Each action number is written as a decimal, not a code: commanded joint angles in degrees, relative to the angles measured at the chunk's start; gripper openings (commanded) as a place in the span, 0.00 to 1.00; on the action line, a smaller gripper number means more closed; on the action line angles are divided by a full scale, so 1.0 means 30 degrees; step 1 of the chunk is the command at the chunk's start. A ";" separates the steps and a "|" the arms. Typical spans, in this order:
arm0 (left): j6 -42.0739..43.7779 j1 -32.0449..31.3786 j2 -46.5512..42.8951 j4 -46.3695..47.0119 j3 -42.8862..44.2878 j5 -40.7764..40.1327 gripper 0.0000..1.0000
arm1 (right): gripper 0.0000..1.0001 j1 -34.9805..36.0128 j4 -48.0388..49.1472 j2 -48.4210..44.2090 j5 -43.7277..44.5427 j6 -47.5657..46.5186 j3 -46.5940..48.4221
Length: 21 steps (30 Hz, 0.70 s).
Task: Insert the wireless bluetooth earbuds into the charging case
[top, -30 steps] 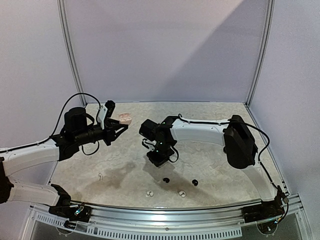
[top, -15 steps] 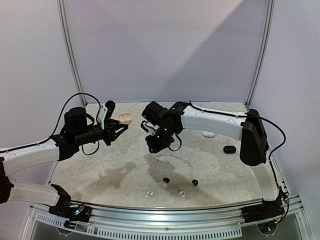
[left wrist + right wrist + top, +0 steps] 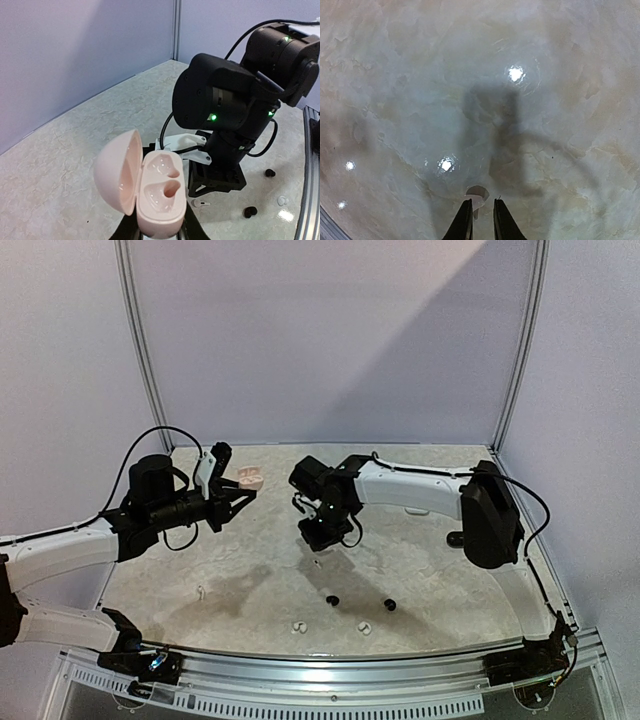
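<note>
Right gripper [image 3: 482,204] narrowly parted, empty, over white earbud [image 3: 476,192] on table [image 3: 545,75] right of case [image 3: 155,192]; left gripper [image 3: 159,234] clamping case, lid open, empty.

Pink case [image 3: 150,187] open; tiny earbuds [image 3: 333,600] scattered

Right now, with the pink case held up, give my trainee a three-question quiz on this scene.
1. True or false: both wells of the pink case hold earbuds.
2. The left gripper grips the case with its lid: A open, B shut, C detached.
3. Fill in: the white earbud on the table lies just beneath the ___ gripper.
Key: 1 false; 2 A; 3 right gripper.
</note>
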 commanded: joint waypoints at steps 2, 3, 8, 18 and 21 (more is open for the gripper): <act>0.0328 -0.0262 0.0065 -0.0033 0.0292 0.0048 0.00 | 0.15 -0.0134 0.0314 0.0236 -0.1023 -0.0503 -0.0724; 0.0320 -0.0262 0.0052 -0.0049 0.0288 0.0054 0.00 | 0.15 -0.0127 0.0323 0.0242 -0.1071 -0.0533 -0.0840; 0.0365 -0.0262 0.0131 -0.0080 0.0349 0.0076 0.00 | 0.14 -0.0139 0.0509 0.0294 -0.1388 -0.0596 -0.1274; 0.0446 -0.0260 0.0139 -0.0104 0.0356 0.0026 0.00 | 0.14 -0.0113 0.0855 0.0333 -0.2070 -0.0669 -0.1451; 0.0453 -0.0262 0.0142 -0.0113 0.0316 0.0055 0.00 | 0.15 -0.0083 0.0914 0.0331 -0.2194 -0.0712 -0.1459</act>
